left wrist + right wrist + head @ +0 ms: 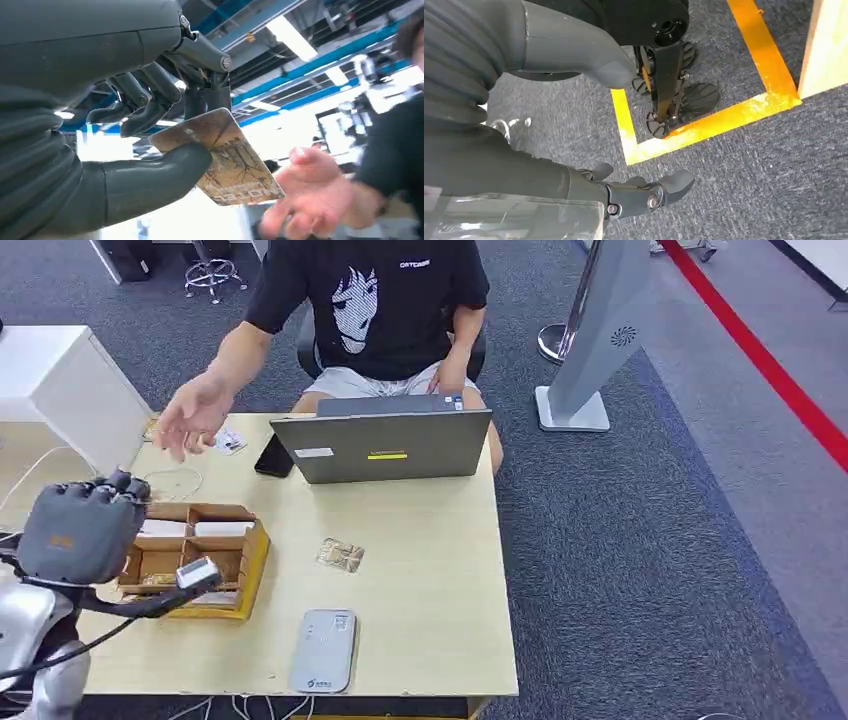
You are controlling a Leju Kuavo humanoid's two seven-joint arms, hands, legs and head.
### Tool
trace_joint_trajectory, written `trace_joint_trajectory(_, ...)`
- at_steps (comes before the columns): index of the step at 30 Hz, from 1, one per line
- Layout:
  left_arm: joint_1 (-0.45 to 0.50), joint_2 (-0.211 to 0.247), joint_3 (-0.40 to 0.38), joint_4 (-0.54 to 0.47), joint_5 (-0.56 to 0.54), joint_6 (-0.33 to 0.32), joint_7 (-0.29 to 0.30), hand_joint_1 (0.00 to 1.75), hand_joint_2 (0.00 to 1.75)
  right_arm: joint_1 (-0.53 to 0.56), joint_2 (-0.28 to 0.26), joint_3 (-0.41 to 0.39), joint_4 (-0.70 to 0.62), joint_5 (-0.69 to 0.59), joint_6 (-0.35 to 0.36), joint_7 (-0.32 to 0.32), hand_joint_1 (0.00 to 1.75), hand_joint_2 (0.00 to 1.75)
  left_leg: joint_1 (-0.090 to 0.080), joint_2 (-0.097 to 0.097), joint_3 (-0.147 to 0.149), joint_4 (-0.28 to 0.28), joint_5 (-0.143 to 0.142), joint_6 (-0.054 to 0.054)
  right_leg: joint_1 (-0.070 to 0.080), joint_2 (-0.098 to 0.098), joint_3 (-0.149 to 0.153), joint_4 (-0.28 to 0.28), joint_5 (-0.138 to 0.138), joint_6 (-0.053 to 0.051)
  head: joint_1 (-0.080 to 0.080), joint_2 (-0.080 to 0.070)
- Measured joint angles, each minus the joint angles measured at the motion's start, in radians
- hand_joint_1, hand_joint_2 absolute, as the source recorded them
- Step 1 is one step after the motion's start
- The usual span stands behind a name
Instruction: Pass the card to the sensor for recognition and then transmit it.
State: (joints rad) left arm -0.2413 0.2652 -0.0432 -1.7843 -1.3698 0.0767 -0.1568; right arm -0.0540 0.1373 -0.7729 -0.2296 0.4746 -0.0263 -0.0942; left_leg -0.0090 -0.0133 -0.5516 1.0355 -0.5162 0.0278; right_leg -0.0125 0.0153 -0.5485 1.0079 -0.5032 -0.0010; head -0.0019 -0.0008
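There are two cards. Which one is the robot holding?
The brownish card pinched in the left hand, raised toward the person's hand. The other card lies flat on the table, untouched.

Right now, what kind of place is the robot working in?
Probably an office-style reception or demo area: a person sits behind an open grey laptop on a light wooden desk, grey carpet carries yellow floor tape, and a grey upright kiosk stand is beside the desk.

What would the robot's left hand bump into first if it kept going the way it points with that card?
Probably the person's open hand, beyond the card held by the left hand; depth is unclear.
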Motion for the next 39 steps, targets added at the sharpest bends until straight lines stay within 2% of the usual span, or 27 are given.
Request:
trace_joint_trajectory(4, -0.088, 0.025, 0.041, 0.107, -0.019, -0.017, 0.030, 1.75, 1.75, -0.002, 0.005, 0.000, 0.000, 0.029, 0.005, 0.004, 0.00, 1.75, 0.000, 0.001, 0.000, 0.000, 0.000, 0.000, 0.000, 0.001, 0.000, 0.001, 0.000, 0.000, 0.000, 0.000)
trace_joint_trajectory(9, -0.136, 0.024, 0.063, 0.177, -0.027, -0.017, 0.037, 1.75, 1.75, -0.007, 0.014, 0.000, 0.000, 0.041, 0.005, 0.008, 0.00, 1.75, 0.000, 0.001, 0.000, 0.000, 0.000, 0.000, 0.000, 0.002, 0.000, 0.001, 0.000, 0.000, 0.000, 0.000)
trace_joint_trajectory(10, -0.138, 0.022, 0.063, 0.183, -0.029, -0.017, 0.037, 0.80, 1.75, -0.007, 0.016, 0.000, 0.000, 0.043, 0.005, 0.009, 0.00, 1.75, 0.000, 0.001, 0.000, 0.000, 0.000, 0.000, 0.000, 0.002, -0.001, 0.001, 0.000, 0.000, 0.000, 0.000)
trace_joint_trajectory(11, -0.139, 0.020, 0.064, 0.187, -0.030, -0.016, 0.037, 0.35, 1.75, -0.007, 0.016, 0.000, 0.000, 0.046, 0.005, 0.009, 0.00, 1.75, 0.000, 0.002, 0.000, 0.000, 0.000, 0.000, 0.000, 0.002, -0.001, 0.000, 0.000, 0.000, 0.000, 0.000)
trace_joint_trajectory(12, -0.140, 0.016, 0.065, 0.191, -0.031, -0.016, 0.037, 0.00, 1.75, -0.007, 0.018, 0.000, 0.000, 0.047, 0.005, 0.009, 0.00, 1.75, 0.000, 0.002, 0.000, 0.000, 0.000, 0.000, 0.000, 0.002, -0.001, 0.000, 0.000, 0.000, 0.000, 0.000)
trace_joint_trajectory(16, -0.132, -0.002, 0.068, 0.190, -0.020, -0.007, 0.029, 0.00, 1.75, -0.008, 0.021, 0.000, 0.000, 0.049, 0.005, 0.011, 0.00, 1.75, -0.001, 0.001, -0.001, 0.000, -0.001, 0.001, 0.000, 0.002, 0.000, 0.000, 0.000, 0.000, 0.000, 0.000)
trace_joint_trajectory(20, -0.091, -0.030, 0.078, 0.145, 0.007, 0.021, 0.012, 0.00, 1.75, -0.008, 0.024, -0.001, 0.000, 0.049, 0.002, 0.014, 0.00, 1.75, -0.001, 0.002, -0.001, 0.000, -0.001, 0.001, 0.000, 0.002, 0.000, 0.000, 0.000, 0.000, 0.000, 0.000)
trace_joint_trajectory(27, -0.080, -0.037, 0.081, 0.132, 0.015, 0.028, 0.007, 0.00, 1.75, -0.008, 0.024, -0.002, 0.000, 0.048, 0.002, 0.014, 0.00, 1.75, -0.001, 0.002, -0.001, 0.000, -0.001, 0.001, 0.000, 0.002, -0.001, 0.000, 0.000, 0.000, 0.000, 0.000)
trace_joint_trajectory(29, -0.004, -0.085, 0.106, 0.031, 0.085, 0.072, -0.024, 0.00, 1.75, -0.008, 0.026, -0.016, 0.000, 0.041, -0.008, 0.017, 0.00, 1.75, -0.001, 0.002, -0.001, 0.000, -0.001, 0.001, 0.000, 0.002, -0.001, -0.001, 0.000, 0.000, 0.000, 0.000)
trace_joint_trajectory(30, 0.102, -0.164, 0.144, -0.093, 0.224, 0.107, -0.088, 0.00, 1.75, -0.007, 0.030, -0.037, 0.000, 0.032, -0.016, 0.018, 0.00, 1.75, -0.001, 0.002, -0.001, 0.000, -0.002, 0.002, 0.000, 0.003, -0.001, -0.001, -0.001, 0.001, 0.000, 0.000)
trace_joint_trajectory(31, 0.214, -0.257, 0.202, -0.213, 0.425, 0.102, -0.173, 0.00, 1.75, -0.004, 0.032, -0.060, 0.000, 0.030, -0.017, 0.018, 0.00, 1.75, -0.001, 0.002, -0.001, 0.000, -0.003, 0.003, 0.000, 0.003, -0.001, -0.001, -0.002, 0.002, 0.000, 0.000)
trace_joint_trajectory(33, 0.272, -0.326, 0.256, -0.271, 0.632, 0.044, -0.242, 0.00, 1.75, -0.003, 0.034, -0.080, -0.003, 0.028, -0.023, 0.021, 0.00, 1.75, -0.002, 0.002, -0.001, 0.000, -0.003, 0.003, -0.001, 0.003, -0.001, -0.002, -0.002, 0.002, 0.000, 0.000)
trace_joint_trajectory(36, 0.331, -0.441, 0.386, -0.307, 0.907, -0.097, -0.318, 0.00, 1.75, -0.002, 0.037, -0.110, -0.009, 0.035, -0.033, 0.028, 0.00, 1.75, -0.002, 0.002, -0.001, 0.000, -0.003, 0.003, -0.001, 0.002, 0.000, -0.002, -0.002, 0.003, 0.000, 0.000)
trace_joint_trajectory(39, 0.387, -0.513, 0.518, -0.306, 1.087, -0.190, -0.324, 0.00, 1.75, -0.001, 0.047, -0.147, -0.018, 0.030, -0.057, 0.028, 0.00, 1.75, -0.002, 0.002, -0.001, 0.000, -0.003, 0.003, -0.001, 0.003, -0.001, -0.002, -0.002, 0.003, 0.000, 0.000)
